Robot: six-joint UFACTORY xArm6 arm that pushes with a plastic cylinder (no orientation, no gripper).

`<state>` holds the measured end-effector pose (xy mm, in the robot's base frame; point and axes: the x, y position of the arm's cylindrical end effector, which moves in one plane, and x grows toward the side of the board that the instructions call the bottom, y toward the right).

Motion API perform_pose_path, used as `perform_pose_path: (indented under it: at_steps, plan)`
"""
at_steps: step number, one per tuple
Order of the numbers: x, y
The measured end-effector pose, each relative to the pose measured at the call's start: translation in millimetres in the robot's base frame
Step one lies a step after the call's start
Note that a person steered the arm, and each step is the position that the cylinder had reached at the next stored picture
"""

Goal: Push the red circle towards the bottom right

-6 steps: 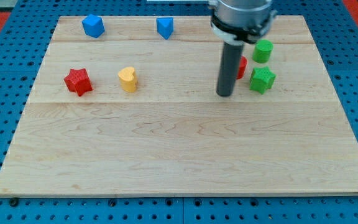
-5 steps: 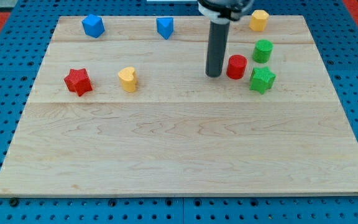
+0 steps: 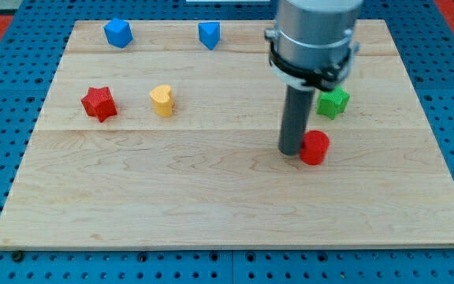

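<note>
My tip (image 3: 291,151) stood touching the red circle (image 3: 314,147) on its left side, the circle near the worktop (image 3: 211,205) middle-right. There was no gripper to open or close. Pushing bottom-right likely needed the tip shifted above-left.

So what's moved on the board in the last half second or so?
The red circle has slid toward the view's bottom and slightly right, away from the green blocks. My tip followed it down and now sits against its left side. The red star, yellow heart, both blue blocks and the green star stayed put. The arm hides the other green and yellow blocks.
</note>
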<state>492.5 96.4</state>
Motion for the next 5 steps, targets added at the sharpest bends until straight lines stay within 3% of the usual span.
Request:
perform_pose_path:
  at_steps: [5]
  plan:
    - [-0.7, 22.1]
